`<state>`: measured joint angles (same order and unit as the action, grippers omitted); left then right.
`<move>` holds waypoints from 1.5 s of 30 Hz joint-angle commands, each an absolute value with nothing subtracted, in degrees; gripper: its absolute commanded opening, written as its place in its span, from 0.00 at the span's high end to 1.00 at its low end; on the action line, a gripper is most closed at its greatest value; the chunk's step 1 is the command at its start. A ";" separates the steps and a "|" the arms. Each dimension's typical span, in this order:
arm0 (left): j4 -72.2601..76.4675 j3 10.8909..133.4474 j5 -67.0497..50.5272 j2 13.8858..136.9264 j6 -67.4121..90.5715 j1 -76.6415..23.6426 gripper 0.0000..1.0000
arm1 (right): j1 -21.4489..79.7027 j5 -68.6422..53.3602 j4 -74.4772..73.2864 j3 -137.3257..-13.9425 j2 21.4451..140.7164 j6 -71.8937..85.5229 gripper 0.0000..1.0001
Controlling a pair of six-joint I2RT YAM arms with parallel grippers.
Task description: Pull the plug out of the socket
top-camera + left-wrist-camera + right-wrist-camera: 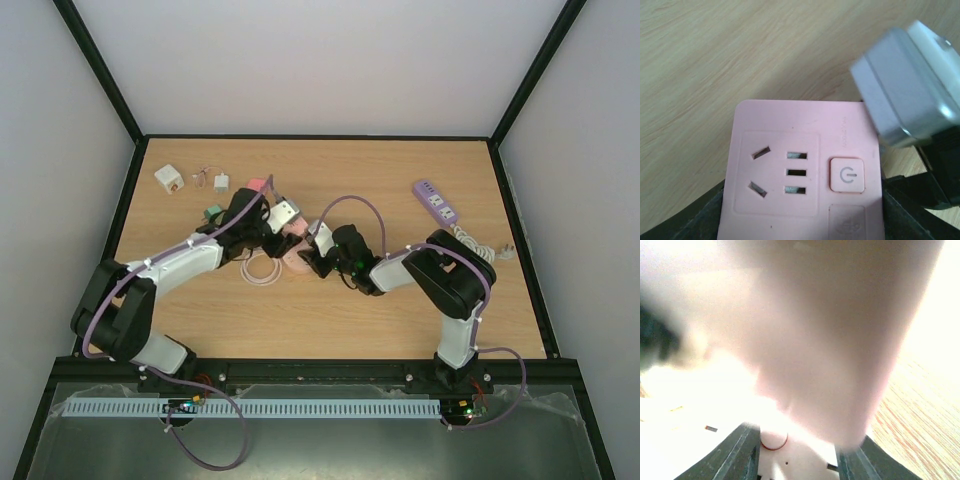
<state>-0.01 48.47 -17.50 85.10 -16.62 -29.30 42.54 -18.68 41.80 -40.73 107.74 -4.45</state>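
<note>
The pink plug point(805, 180) fills the left wrist view, its outlet holes empty and a power button to their right. My left gripper point(802, 217) is shut on the square block, with dark fingers point(695, 220) at both sides. The white-grey wrist camera hangs just off the block's upper right corner, clear of the holes, on my right arm point(940, 170). From above, both grippers meet at mid-table, left point(288, 232) and right point(312, 252), over the socket's pink disc base point(297, 261) and coiled cable point(261, 269). The right wrist view is washed out; the socket point(800, 465) sits between its fingers.
A lilac power strip point(435, 200) with a white cord point(482, 246) lies at the back right. A white adapter point(168, 179), a small white plug point(221, 181), a pink item point(256, 185) and a green item point(211, 213) lie at the back left.
</note>
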 commanded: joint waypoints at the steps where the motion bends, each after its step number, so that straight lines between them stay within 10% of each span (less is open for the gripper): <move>1: 0.69 53.56 -24.37 83.85 -14.39 -25.88 0.77 | 42.36 -17.53 31.53 -39.67 108.11 -5.33 0.59; 30: -16.13 58.33 -49.64 85.13 -11.15 24.24 0.75 | 35.90 -26.75 16.60 -48.06 83.19 -5.84 0.31; 45: -11.73 60.02 -53.06 97.79 -6.34 29.76 0.74 | 34.63 -26.79 13.66 -44.74 79.92 -7.21 0.27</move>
